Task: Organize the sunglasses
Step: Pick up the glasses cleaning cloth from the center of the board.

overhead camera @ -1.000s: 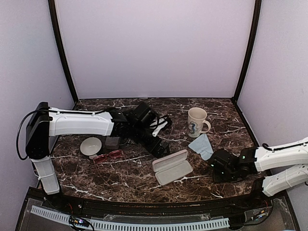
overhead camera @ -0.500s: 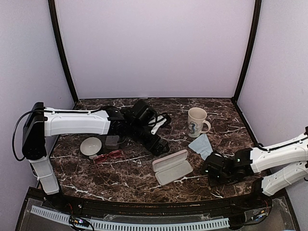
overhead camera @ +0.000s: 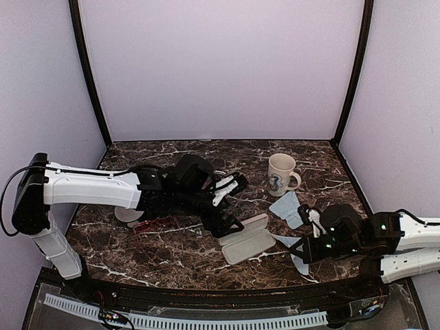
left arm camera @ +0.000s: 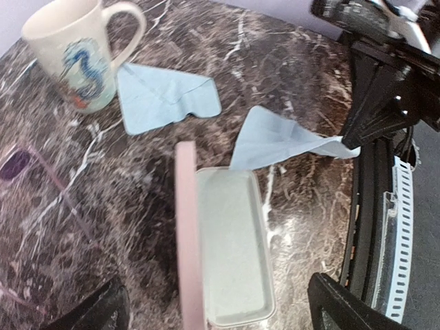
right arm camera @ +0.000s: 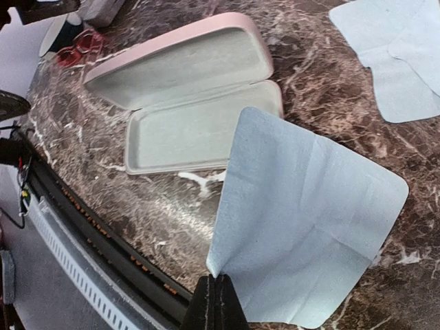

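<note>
The red-pink sunglasses [overhead camera: 148, 225] lie left of centre, half under my left arm; the right wrist view shows them [right arm camera: 79, 43] at the far top left. A dark lens with a thin temple, the dark sunglasses [left arm camera: 16, 165], shows at the left edge of the left wrist view. My left gripper [overhead camera: 230, 221] hangs open over the open pink case [overhead camera: 247, 238], its fingers [left arm camera: 342, 306] either side of the tray [left arm camera: 230, 247]. My right gripper [right arm camera: 216, 297] is shut on a corner of a light blue cloth [right arm camera: 309, 220], held up just right of the case [right arm camera: 199, 130].
A second blue cloth [overhead camera: 284, 204] lies flat near the seahorse mug [overhead camera: 280, 174] at the back right. A white bowl [overhead camera: 122, 214] sits partly under the left arm. The table's front edge rail [right arm camera: 103, 240] runs close under the right gripper.
The right gripper has closed on the cloth, lifted it and carried it left toward the case. The left arm has risen a little over the open case.
</note>
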Controlling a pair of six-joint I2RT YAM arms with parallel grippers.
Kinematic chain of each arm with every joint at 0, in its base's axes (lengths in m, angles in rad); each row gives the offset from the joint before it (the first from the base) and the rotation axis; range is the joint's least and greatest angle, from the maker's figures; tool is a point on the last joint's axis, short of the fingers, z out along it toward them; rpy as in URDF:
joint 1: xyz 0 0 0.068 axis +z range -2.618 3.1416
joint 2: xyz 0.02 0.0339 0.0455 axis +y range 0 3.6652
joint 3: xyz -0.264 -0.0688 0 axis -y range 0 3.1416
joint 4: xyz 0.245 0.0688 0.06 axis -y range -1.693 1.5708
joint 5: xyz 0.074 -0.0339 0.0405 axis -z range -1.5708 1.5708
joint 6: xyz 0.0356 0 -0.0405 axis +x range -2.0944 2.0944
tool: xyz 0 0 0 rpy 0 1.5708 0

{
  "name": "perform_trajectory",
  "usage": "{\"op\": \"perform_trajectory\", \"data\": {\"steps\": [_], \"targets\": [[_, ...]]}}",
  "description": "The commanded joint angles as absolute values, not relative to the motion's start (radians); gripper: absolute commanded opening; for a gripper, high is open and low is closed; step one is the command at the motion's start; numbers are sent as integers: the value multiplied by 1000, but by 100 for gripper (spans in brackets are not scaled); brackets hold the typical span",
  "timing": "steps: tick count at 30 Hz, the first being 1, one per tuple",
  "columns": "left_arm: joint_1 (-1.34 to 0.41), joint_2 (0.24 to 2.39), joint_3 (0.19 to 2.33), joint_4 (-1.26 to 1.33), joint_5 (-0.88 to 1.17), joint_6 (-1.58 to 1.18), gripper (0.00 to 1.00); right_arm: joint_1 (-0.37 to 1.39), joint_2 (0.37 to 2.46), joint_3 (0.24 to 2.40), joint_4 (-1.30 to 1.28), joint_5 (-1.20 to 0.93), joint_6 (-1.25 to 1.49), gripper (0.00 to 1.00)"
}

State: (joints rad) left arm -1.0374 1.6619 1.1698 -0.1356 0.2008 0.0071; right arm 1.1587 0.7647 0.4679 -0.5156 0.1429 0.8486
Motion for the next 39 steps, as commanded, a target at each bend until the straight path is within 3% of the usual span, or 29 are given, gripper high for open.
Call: {"op": "perform_trajectory", "data": {"steps": [1,12,18,30,39], "targets": [[-1093,1650,1163,-41,265,142,91,1167,711,500,-485,-1,774,0],[-1161,1679,1156,65,428,315,88,1167,735,613,-482,-164,666,0],[-1198,1681,1144,113,430,217,88,1166,777,660,-494,-170,660,0],[-1334,1726,1079,194,-32,116,87,1166,803,704,-469,-174,668,0],[-1366,1772,1078,214,-201,54,88,1166,816,706,-455,-178,673,0]]}}
